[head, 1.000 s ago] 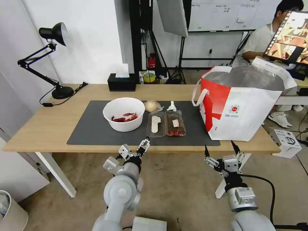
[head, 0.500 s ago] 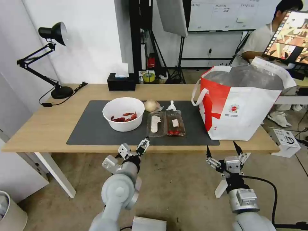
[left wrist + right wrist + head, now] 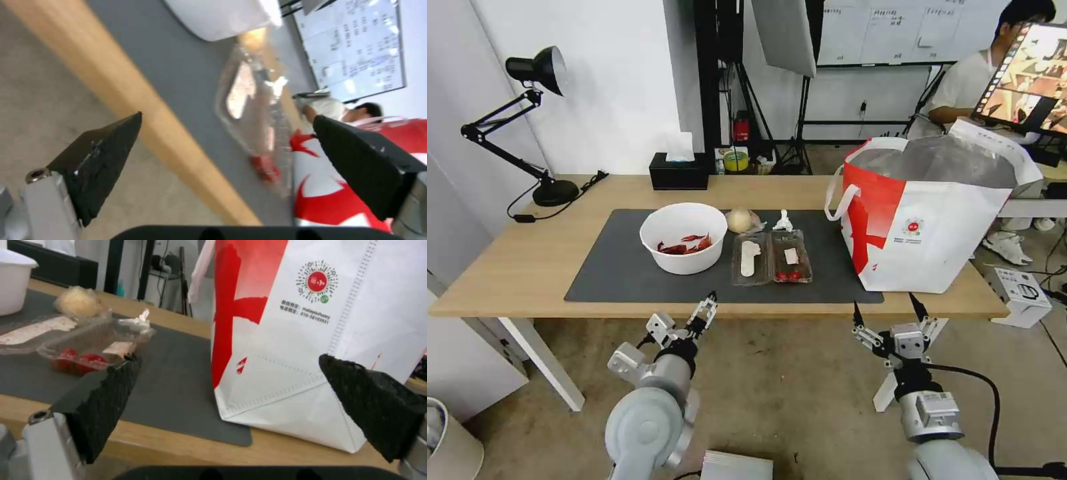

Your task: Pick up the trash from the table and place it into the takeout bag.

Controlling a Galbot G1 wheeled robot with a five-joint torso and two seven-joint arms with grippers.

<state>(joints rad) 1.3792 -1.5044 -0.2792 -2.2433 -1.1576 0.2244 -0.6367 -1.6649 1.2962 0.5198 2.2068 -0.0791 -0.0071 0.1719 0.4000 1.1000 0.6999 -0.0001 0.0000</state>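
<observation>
Both end effectors are held at the counter's [image 3: 527,267] near edge, higher than its top, fingers spread apart and gripping nothing: the left end effector [image 3: 684,320] in front of the white bowl [image 3: 684,238], the right end effector [image 3: 888,315] in front of the takeout bag [image 3: 934,220]. The clear tray [image 3: 772,257], wrapped ball [image 3: 740,219] and paper wad [image 3: 784,221] are lying on the grey mat [image 3: 620,267] between bowl and bag.
</observation>
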